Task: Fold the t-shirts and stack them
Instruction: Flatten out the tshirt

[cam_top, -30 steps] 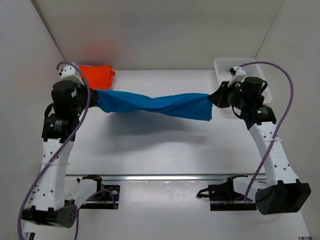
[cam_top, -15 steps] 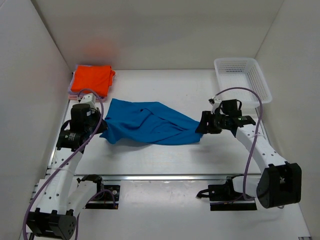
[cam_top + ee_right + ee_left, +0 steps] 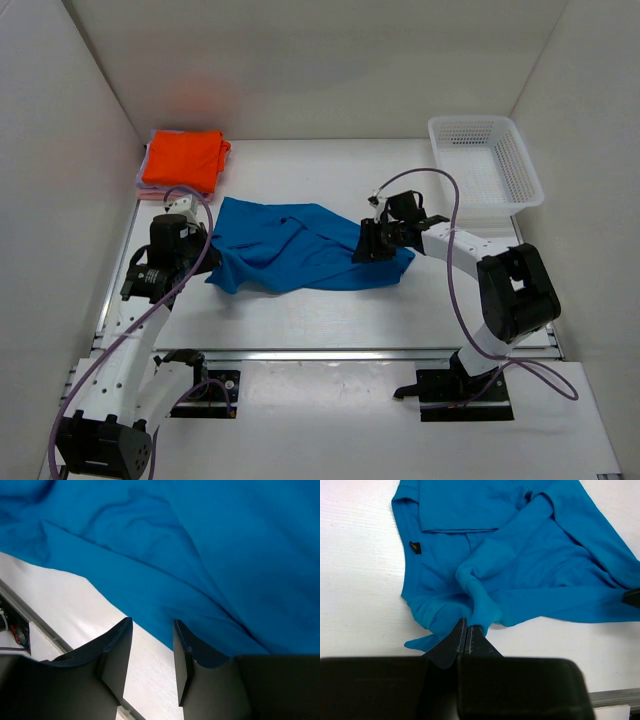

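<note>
Left arm (image 3: 118,345): slim white links, joined by black cylindrical joint housings.
Right arm (image 3: 455,243): the same white shell, with a bulky black motor block at the elbow.
Cables (image 3: 430,171): thin and purple, one looping loosely along each arm.
Left gripper (image 3: 465,626): dark grey fingers (image 3: 451,645) tapered to thin flat tips, with a boxy black body behind them.
Right gripper (image 3: 152,625): matte dark grey fingers (image 3: 116,652) with straight, flat inner faces.
Mounts (image 3: 455,385): black plates with exposed wiring.
</note>
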